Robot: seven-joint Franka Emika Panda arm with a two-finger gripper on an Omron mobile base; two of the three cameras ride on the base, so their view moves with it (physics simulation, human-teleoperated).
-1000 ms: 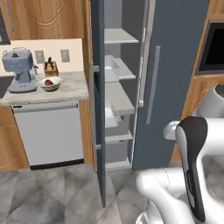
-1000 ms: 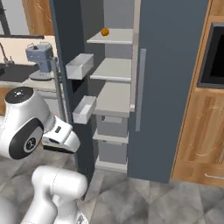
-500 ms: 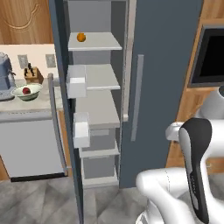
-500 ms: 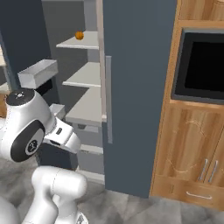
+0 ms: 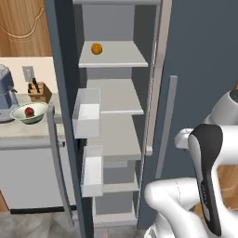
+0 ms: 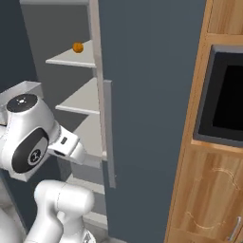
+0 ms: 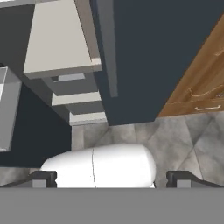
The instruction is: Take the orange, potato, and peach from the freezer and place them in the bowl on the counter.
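Orange (image 5: 96, 49) is seen near the left edge of the top freezer (image 5: 200, 56) shelf, well above the low, wide-open, empty gripper (image 7: 112, 178).

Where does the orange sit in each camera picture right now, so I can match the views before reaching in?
Left base view: the orange lies on the upper freezer shelf, left of that shelf's middle, upper centre of the picture.
Right base view: the orange lies on the same shelf, upper left of the picture.
Hand view: lower shelves and floor; no orange.
Shared landmark: the long grey door handle.
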